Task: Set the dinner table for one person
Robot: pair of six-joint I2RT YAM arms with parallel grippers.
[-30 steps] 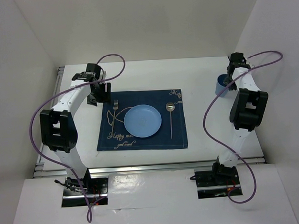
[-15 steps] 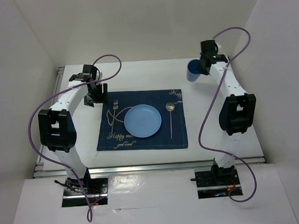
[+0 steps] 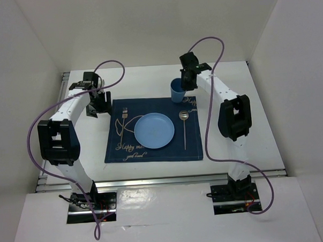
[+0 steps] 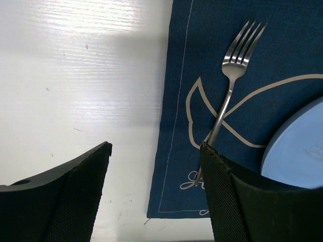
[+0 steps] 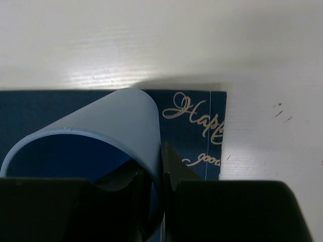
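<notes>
R hand (image 3: 186,80) has moved the blue cup (image 3: 177,91) from the far-right of the bench (image 3: 149,81) to the placemat (image 3: 152,149) corner above the spoon (image 3: 184,115), jaws nearly closed, pinching the cup wall. Drink spot approx. reached. L hand (image 3: 98,102) wide open, empty, near fork (image 3: 124,113). Cup bottom hidden: landed or not, can't tell.

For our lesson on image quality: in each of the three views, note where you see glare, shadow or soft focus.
Top external: even, soft light on the dinner table, nothing blurred. Left wrist: a bright sheen streaks the tabletop; the fork is crisp, the left claw's fingers dark and underlit. Right wrist: a grey shadow lies on the white top beyond the placemat, past the blue cup.
</notes>
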